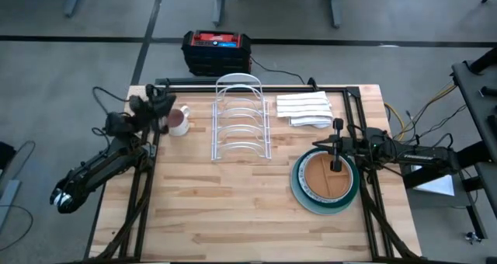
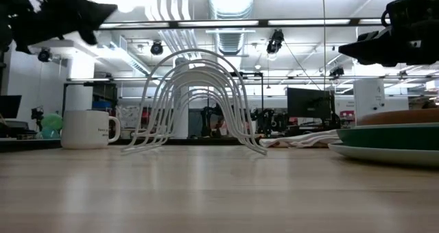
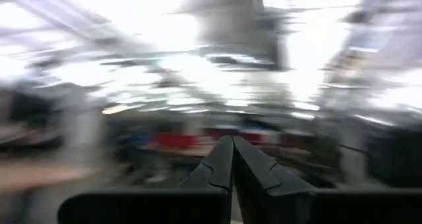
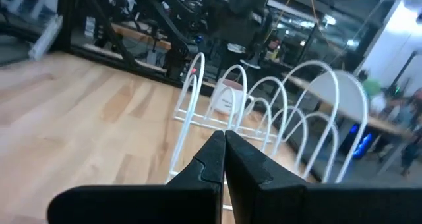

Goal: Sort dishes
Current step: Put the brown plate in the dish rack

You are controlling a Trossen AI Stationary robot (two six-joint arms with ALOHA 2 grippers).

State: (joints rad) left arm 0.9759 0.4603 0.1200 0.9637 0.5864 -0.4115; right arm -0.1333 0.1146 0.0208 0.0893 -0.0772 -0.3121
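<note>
A stack of dishes stands at the table's right: a tan-brown plate [image 1: 326, 180] lies on top of a larger dark green plate [image 1: 298, 188] [image 2: 394, 137]. My right gripper [image 1: 317, 145] [image 4: 224, 159] hovers shut above the stack's far rim, level, pointing toward the white wire rack [image 1: 241, 118]. My left gripper [image 1: 161, 102] [image 3: 232, 166] is shut and raised near the far left corner, beside the mug [image 1: 178, 122]. It points slantwise upward. Neither gripper holds anything.
The wire rack [image 2: 199, 103] stands at the middle of the far half and holds nothing. Folded white cloths [image 1: 304, 109] lie to its right. The pink-and-white mug [image 2: 88, 129] stands to its left. Bare wood fills the near half of the table [image 1: 233, 217].
</note>
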